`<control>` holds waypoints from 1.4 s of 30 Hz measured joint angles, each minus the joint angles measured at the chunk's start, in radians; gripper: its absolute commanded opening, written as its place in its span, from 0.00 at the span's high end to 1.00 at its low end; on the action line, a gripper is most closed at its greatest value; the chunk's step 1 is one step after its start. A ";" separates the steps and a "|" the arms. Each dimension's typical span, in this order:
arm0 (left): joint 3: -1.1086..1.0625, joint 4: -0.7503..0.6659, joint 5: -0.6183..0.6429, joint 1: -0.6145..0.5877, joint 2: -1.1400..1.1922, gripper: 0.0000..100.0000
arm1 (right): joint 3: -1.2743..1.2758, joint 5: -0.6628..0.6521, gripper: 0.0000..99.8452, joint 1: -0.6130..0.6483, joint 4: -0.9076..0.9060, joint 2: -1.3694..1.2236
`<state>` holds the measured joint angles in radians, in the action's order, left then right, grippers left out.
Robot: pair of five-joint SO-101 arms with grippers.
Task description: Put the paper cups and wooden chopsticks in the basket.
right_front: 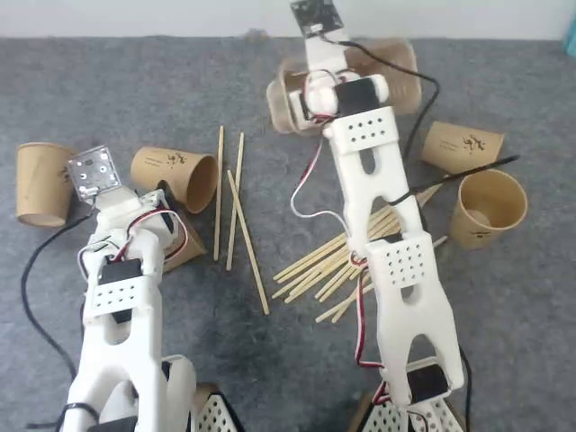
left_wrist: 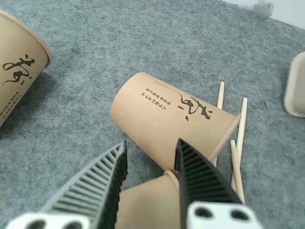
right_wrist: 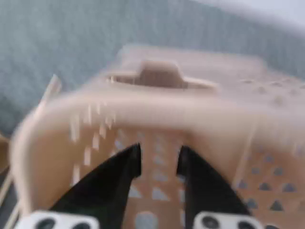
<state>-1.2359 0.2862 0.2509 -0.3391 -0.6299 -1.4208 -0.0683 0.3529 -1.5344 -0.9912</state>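
My left gripper (left_wrist: pixel 150 160) (right_front: pixel 165 205) is open low over the grey mat. A lying paper cup (left_wrist: pixel 147 205) (right_front: pixel 184 250) shows in the gap between its grey fingers. Just past the fingertips lies a second cup (left_wrist: pixel 171 119) (right_front: pixel 175 175), and a third cup (left_wrist: pixel 19 71) (right_front: pixel 40 183) sits off to the left. Three loose chopsticks (right_front: pixel 229 202) (left_wrist: pixel 238 138) lie beside the cups. My right gripper (right_wrist: pixel 159 160) (right_front: pixel 319 94) hangs open above the beige basket (right_wrist: pixel 157 109) (right_front: pixel 400 72), nothing between its black fingers.
A pile of chopsticks (right_front: pixel 337 265) lies under the right arm. On the right, one cup (right_front: pixel 461 146) lies on its side and another (right_front: pixel 488 209) stands upright. Cables run from the right arm across the mat near the basket.
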 measured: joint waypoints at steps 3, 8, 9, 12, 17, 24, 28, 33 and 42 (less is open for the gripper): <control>0.000 0.000 0.000 0.000 0.000 0.84 | 0.000 -0.015 0.85 -0.009 -0.003 -0.002; 0.000 0.000 0.000 0.002 0.000 0.84 | 0.000 -0.021 0.85 -0.012 0.003 -0.002; 0.000 0.000 0.000 0.002 0.000 0.84 | 0.000 -0.023 0.85 -0.012 0.003 -0.002; 0.000 0.000 0.000 0.002 0.000 0.84 | -0.005 -0.025 0.85 -0.012 0.003 -0.002; 0.000 0.000 0.000 0.002 0.000 0.84 | -0.121 -0.026 0.85 0.032 0.017 -0.002; 0.000 0.000 0.000 0.002 0.000 0.84 | -0.209 -0.026 0.84 0.130 0.087 -0.034; 0.000 0.000 -0.005 0.002 0.000 0.84 | -0.209 -0.026 0.84 0.149 0.121 -0.035; 0.000 0.000 -0.025 0.002 0.000 0.84 | -0.209 -0.026 0.77 0.138 0.143 -0.035; 0.000 0.000 -0.031 0.002 0.000 0.84 | -0.210 0.040 0.78 0.071 0.186 -0.035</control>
<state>-1.2359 0.2862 0.2202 -0.3376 -0.6299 -1.6310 -0.0284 0.4235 -1.3487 -1.0265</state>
